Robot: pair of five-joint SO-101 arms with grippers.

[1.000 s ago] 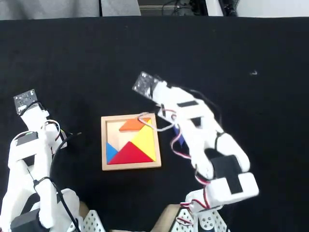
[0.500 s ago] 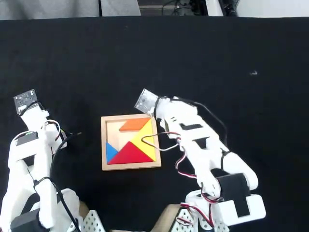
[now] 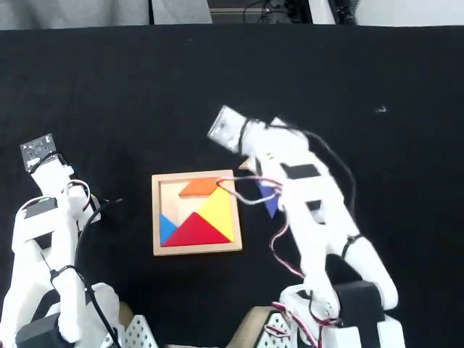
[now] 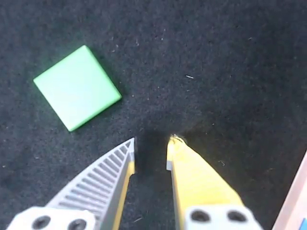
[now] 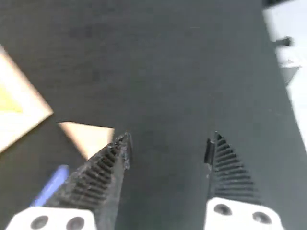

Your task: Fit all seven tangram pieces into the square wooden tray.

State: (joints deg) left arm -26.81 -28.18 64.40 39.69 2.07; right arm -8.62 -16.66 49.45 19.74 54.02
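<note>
Right claw (image 5: 168, 143) spread, poised for the pale wooden triangle (image 5: 86, 133) at the square wooden tray's (image 3: 196, 251) one o'clock; left claw (image 4: 151, 146) slightly parted near the green square piece (image 4: 76, 88).

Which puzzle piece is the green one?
The square piece near the left gripper; those in the tray are orange, yellow, red and blue.

Count as inspected: one square wooden tray (image 3: 156, 217). Tangram pieces total seven. Four lie inside the tray: one orange piece (image 3: 199, 188), one yellow triangle (image 3: 217, 210), one red triangle (image 3: 196, 232) and one small blue triangle (image 3: 166, 228). Three lie on the counter (image 3: 377, 181) outside it: one green square (image 4: 76, 87), one pale tan triangle (image 5: 86, 134) and one blue-violet piece (image 3: 270, 203), shape not determinable. Robot arms number two: one left arm (image 3: 43, 225), one right arm (image 3: 304, 203).
</note>
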